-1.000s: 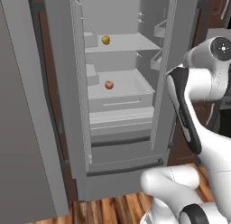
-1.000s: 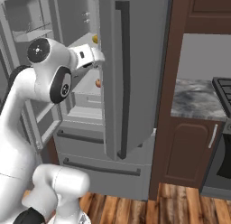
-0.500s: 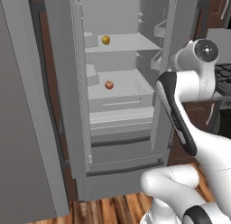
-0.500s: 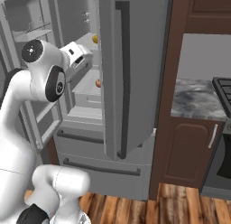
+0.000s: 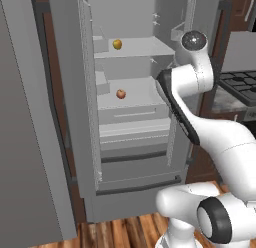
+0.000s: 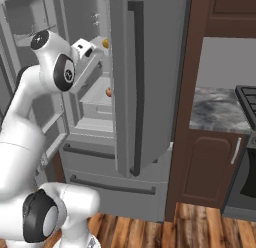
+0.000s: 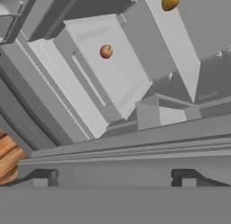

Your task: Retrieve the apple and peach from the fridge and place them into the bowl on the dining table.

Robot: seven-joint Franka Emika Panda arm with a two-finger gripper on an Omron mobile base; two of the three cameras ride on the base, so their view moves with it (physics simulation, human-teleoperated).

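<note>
the tall grey french-door fridge (image 5: 135, 117) stands open, and both fruits sit inside on pale grey shelves: a yellowish round fruit (image 5: 117, 44) on the upper shelf, a reddish round fruit (image 5: 120, 94) on the shelf below, well apart from each other. which one is the apple and which the peach i can't say for sure. the white arm's two-finger gripper (image 7: 115, 177) is up at the fridge opening with its jaws spread wide and nothing between them, well short of either fruit.

to do the reach well, i'd pick one fruit, level the hand with its shelf, and come in straight so the fingers pass either side of it without clipping the shelf edge or the door.

the hand view shows both fruits at once, rolled over on a slant. the right base view shows the dark brown cabinet (image 6: 210, 162) and mottled grey counter (image 6: 217, 109) beside the fridge; its open door hides much of the shelves. the left base view looks squarely into the shelves.
</note>
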